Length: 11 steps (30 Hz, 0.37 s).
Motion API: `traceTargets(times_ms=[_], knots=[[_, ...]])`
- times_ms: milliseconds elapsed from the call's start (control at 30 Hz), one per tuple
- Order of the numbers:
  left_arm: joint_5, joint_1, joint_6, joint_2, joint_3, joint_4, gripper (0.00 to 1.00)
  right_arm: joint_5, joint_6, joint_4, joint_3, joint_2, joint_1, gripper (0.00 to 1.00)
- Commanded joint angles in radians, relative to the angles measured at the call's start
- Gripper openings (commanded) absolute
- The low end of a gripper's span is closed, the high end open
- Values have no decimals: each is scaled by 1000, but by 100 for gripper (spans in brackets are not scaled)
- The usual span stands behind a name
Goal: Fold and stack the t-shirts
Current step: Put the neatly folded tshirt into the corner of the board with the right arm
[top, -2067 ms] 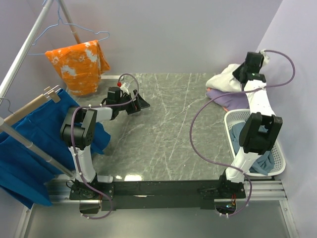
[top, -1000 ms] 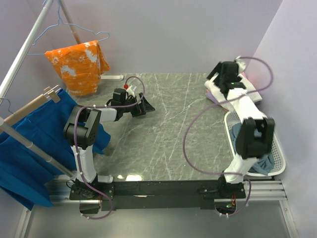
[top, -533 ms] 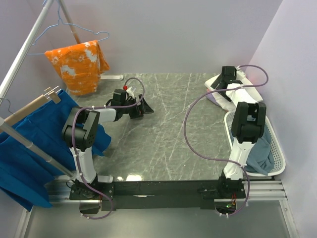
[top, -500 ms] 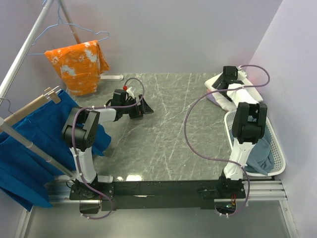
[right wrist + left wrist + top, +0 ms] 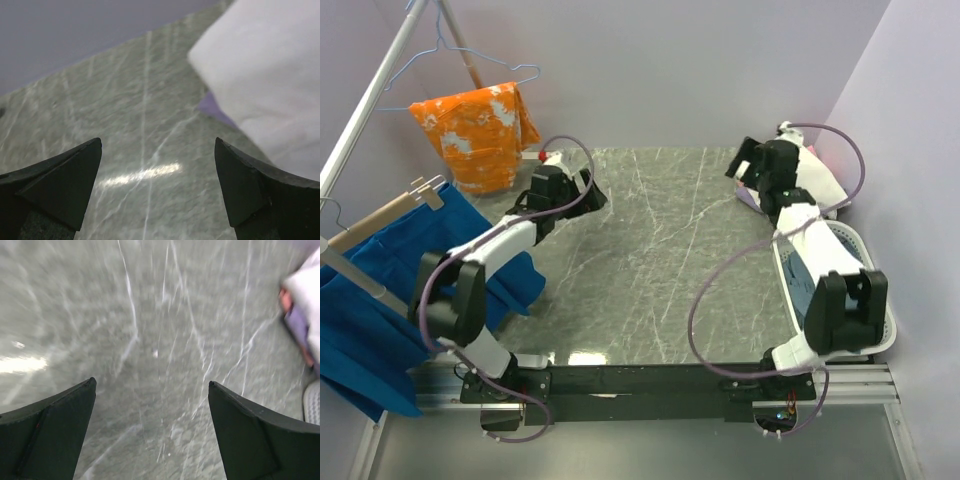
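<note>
- Table (image 5: 660,270): grey marbled top. Both wrist views show it bare between and beneath each pair of fingers.
- Blue cloth (image 5: 370,300) hangs behind and outboard of the left fingers (image 5: 590,195). The orange garment (image 5: 478,125) hangs just beyond them, off the table. Neither belongs to the task.
- Basket (image 5: 887,318): white, well behind the right fingers (image 5: 745,165), alongside that arm. The arm hides most of its contents.
- T-shirts (image 5: 810,185): one heap just to the right of the right fingers, and well apart from the left fingers, across the open table.
- White tee (image 5: 270,75) lies on top. In the right wrist view it sits beyond and to the right of the right-hand finger, apart from it.
- Purple tee (image 5: 215,107) shows as a strip under the white one.
- Salmon-pink edge (image 5: 285,297) is a thin blurred sliver at the heap's near side, seen from the left wrist.
- Right fingers: spread wide, holding nothing, hovering just off the heap's left margin.
- Left fingers: spread wide, empty, over bare table and aimed toward the heap.
- Step, as I judge it: backing off after letting go of the white tee on the heap. Three tees are already stacked, so the task looks to be well along.
- Next move likely calls for the right fingers to leave the heap and fetch the next shirt from the basket.
</note>
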Motion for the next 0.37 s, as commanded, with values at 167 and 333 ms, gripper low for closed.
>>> traceTargets(times_ms=[167, 333], knots=[[-257, -31, 63, -299, -74, -58, 99, -9, -100, 44, -208, -298, 181, 100], [-324, -34, 81, -395, -122, -59, 100, 26, -88, 58, -357, -403, 241, 100]])
